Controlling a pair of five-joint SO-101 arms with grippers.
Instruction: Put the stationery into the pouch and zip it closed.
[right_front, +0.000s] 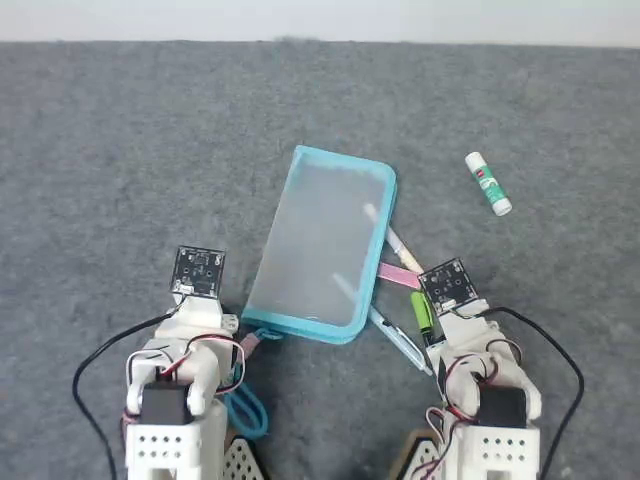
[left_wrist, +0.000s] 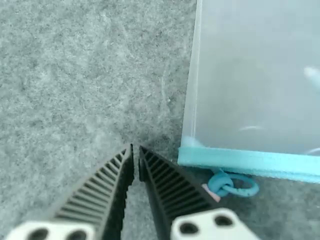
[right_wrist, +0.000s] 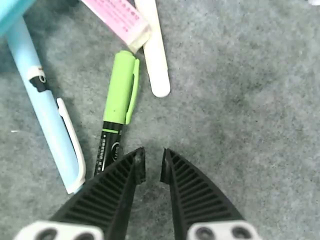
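At the centre of the grey felt tabletop (right_front: 120, 150), a translucent frosted plastic pouch with teal edging (right_front: 320, 245), lying flat, long axis from 7 to 1 o'clock. Off its 7 o'clock corner, a knotted teal cord loop (left_wrist: 232, 185).

Along the pouch's 4 o'clock edge, a cluster of stationery:
- Slim white stick-shaped pen (right_front: 398, 243) and light blue clip pen (right_front: 400, 340), each with one end beneath or inside the pouch; cannot tell which.
- Flat pink eraser bar (right_front: 398, 274), lying between those two and touching the white pen.
- Lime green highlighter with black barrel (right_wrist: 117, 107), just beside the blue pen.

Well apart at 2 o'clock from the pouch, a white glue stick with green label (right_front: 488, 183), lying alone.

Left tool (left_wrist: 136, 150) clenched on nothing, tips over bare felt at 7 o'clock of the pouch, near the corner. Right tool (right_wrist: 152, 155) clenched but for a thin slit, grasping nothing, tips just beside the highlighter's black end.
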